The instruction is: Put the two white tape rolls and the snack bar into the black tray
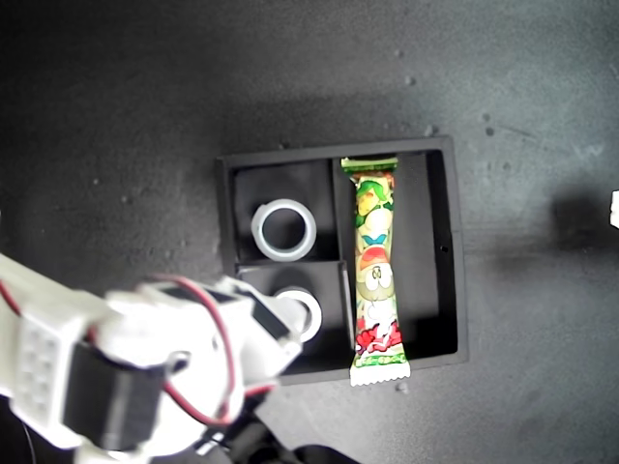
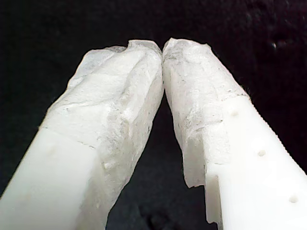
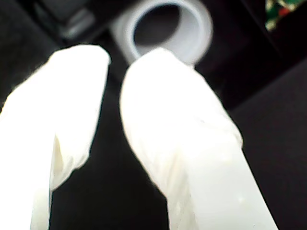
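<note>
Exterior view: both tape rolls [image 1: 284, 229] [image 1: 302, 311] in the black tray's [image 1: 460, 280] small compartments, snack bar [image 1: 376, 275] in the long one, on dark speckled desk [image 1: 116, 116]. Second end effector [image 3: 115, 62] slightly parted, empty, above one roll. First end effector [image 2: 162, 48] closed, empty, its tip just in view at the right edge.

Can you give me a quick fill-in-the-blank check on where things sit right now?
1. The snack bar lies in the tray's ____ compartment.
2. The number of tape rolls inside the tray is ____.
3. The fingertips of my first gripper are pressed ____.
4. My second gripper is nearest the tape roll in the small compartment toward the exterior view's ____ edge.

Missing words: long; two; together; bottom
</note>
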Robot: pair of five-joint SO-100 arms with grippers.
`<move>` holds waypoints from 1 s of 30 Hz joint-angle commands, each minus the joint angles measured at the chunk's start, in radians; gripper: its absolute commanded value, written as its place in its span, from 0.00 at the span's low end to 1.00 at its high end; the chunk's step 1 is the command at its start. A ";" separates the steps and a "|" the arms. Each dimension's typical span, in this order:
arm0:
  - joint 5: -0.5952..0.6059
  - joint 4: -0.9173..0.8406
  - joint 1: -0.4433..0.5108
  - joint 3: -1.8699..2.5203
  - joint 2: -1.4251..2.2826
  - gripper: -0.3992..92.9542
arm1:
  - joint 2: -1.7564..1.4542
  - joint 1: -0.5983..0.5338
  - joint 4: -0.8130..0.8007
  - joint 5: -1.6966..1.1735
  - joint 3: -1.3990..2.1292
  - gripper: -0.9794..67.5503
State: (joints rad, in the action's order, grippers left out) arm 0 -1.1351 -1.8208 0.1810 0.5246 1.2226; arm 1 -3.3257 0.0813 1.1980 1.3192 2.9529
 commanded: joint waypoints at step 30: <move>-0.322 0.603 -0.213 2.614 2.137 0.00 | -0.021 0.206 0.143 -0.221 0.170 0.01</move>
State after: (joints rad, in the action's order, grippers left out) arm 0 -1.4005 -1.0554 -0.0522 3.0265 3.0219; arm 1 -3.3471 0.2823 1.3300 1.1183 3.1109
